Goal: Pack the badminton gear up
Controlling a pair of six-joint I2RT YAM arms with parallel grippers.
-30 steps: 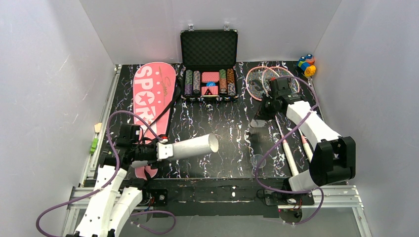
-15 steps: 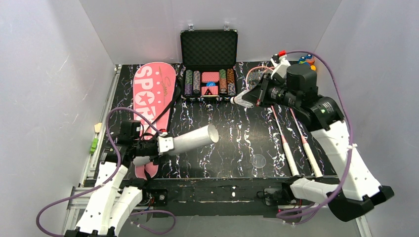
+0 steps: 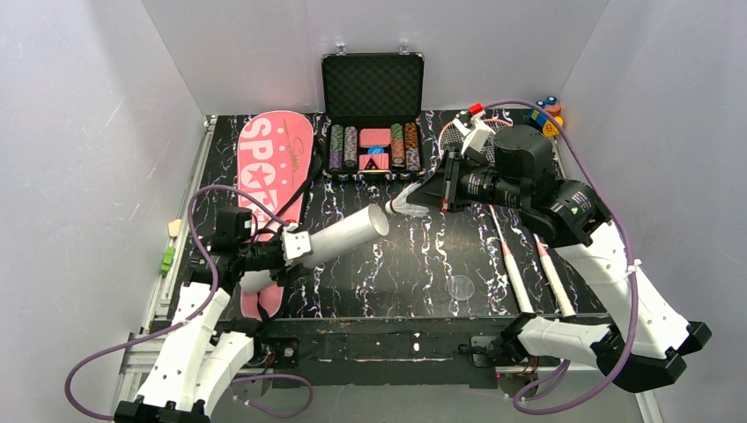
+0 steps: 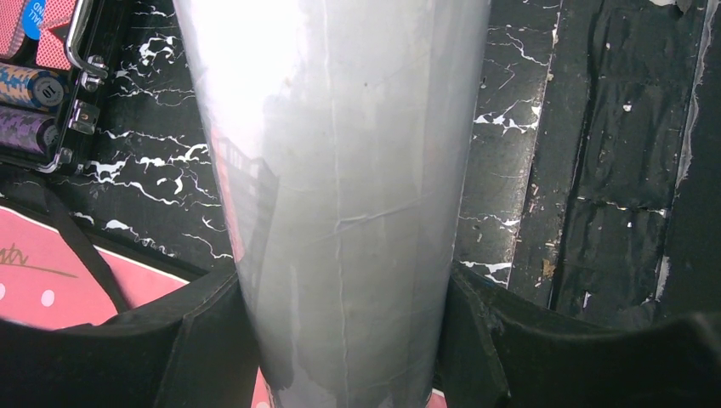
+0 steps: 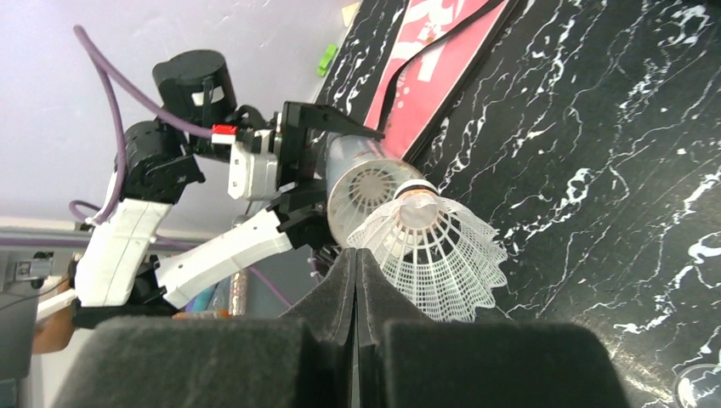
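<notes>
- Your right gripper (image 3: 433,194) is pinched shut on the skirt of a white, mesh-skirted shuttlecock (image 5: 429,255). A second ago the gripper sat low over the racket heads at 2 o'clock. It has since lifted and swung in to the middle of the table.
- Your left gripper (image 3: 292,248) is clamped round the near end of the long silvery-white tube (image 3: 345,235), which points toward 2 o'clock. The tube's open mouth has risen a little to meet the shuttlecock.
- The shuttlecock's cork tip now sits at the rim of that mouth and is not yet inside.
- I judge that loading is the step in hand: line the cork up with the bore before you push.
- The right wrist view shows a spoked shape inside the mouth. It may be another shuttlecock, but it is too small to say.
- The two pink-framed rackets with white handles (image 3: 513,264) lie at 4 o'clock. The pink racket-shaped cover lettered "SPORT" (image 3: 273,163) lies at 10 o'clock. Neither is packed, so plenty remains.
</notes>
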